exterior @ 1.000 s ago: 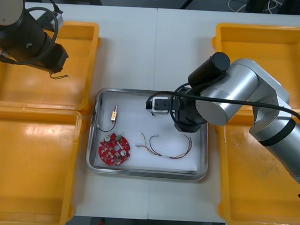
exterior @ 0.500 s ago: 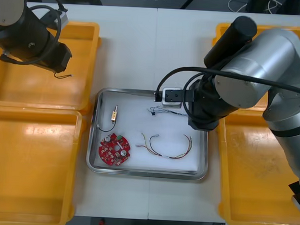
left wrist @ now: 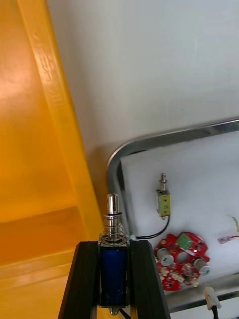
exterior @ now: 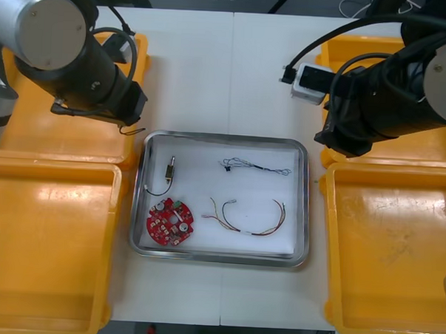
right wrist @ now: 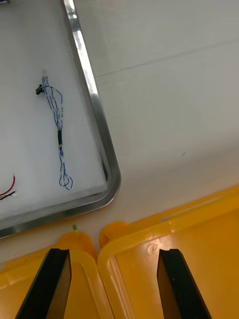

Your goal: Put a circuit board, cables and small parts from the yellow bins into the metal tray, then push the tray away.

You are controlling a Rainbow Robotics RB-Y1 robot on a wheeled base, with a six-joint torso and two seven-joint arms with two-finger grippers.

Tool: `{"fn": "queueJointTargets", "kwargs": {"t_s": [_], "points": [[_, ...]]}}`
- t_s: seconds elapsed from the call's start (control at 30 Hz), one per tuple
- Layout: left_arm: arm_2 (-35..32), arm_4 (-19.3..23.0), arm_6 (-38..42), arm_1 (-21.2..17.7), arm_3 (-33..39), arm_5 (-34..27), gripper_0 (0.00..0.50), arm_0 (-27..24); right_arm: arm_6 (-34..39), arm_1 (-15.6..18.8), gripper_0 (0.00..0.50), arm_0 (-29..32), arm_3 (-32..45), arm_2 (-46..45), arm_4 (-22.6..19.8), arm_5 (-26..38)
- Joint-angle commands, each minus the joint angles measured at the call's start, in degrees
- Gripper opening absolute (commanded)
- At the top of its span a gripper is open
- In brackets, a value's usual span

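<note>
The left tool (left wrist: 114, 245) grips a small metal part (left wrist: 113, 264), blue-bodied with a spring and a shiny pin on top. In the front view it is at the upper left, over the yellow bin (exterior: 32, 136) edge just beside the metal tray (exterior: 224, 137). The right tool (right wrist: 112, 264) stands wide and empty at the upper right. In the tray lie a round red circuit board (exterior: 170, 222), a twisted blue and white cable (exterior: 256, 168) and a red and yellow cable (exterior: 250, 218).
</note>
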State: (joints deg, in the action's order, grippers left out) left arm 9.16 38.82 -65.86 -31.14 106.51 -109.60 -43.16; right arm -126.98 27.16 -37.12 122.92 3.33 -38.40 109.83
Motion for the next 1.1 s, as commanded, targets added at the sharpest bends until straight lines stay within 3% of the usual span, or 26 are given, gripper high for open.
{"fn": "queueJointTargets", "kwargs": {"t_s": [0.03, 0.23, 0.5, 0.93, 1.1], "points": [[4.55, 1.09, 2.32, 2.22, 1.86, -0.4, 0.0, -2.72, 8.41, 3.61, 0.5, 3.98, 4.88, -4.91, -0.45, 0.17], [10.18, 0.91, 4.07, 3.63, 1.86, 1.06, 0.001, -3.07, 18.87, 6.51, 0.5, 9.87, 12.44, -10.1, 2.8, 0.17], [17.3, -0.32, 5.92, 3.89, 0.63, 6.24, 0.002, -3.07, 27.13, 8.88, 0.5, 16.64, 15.34, -16.69, 2.01, 0.17], [26.88, -4.36, 7.15, 5.3, -7.37, 17.76, 0.002, -3.07, 38.56, 10.37, 0.5, 24.64, 13.4, -23.98, 1.04, 0.17], [28.2, -4.71, 7.5, 5.3, -8.07, 19.08, 0.002, -2.98, 39.79, 10.46, 0.5, 25.78, 12.17, -26.27, 0.17, 0.17]]}}
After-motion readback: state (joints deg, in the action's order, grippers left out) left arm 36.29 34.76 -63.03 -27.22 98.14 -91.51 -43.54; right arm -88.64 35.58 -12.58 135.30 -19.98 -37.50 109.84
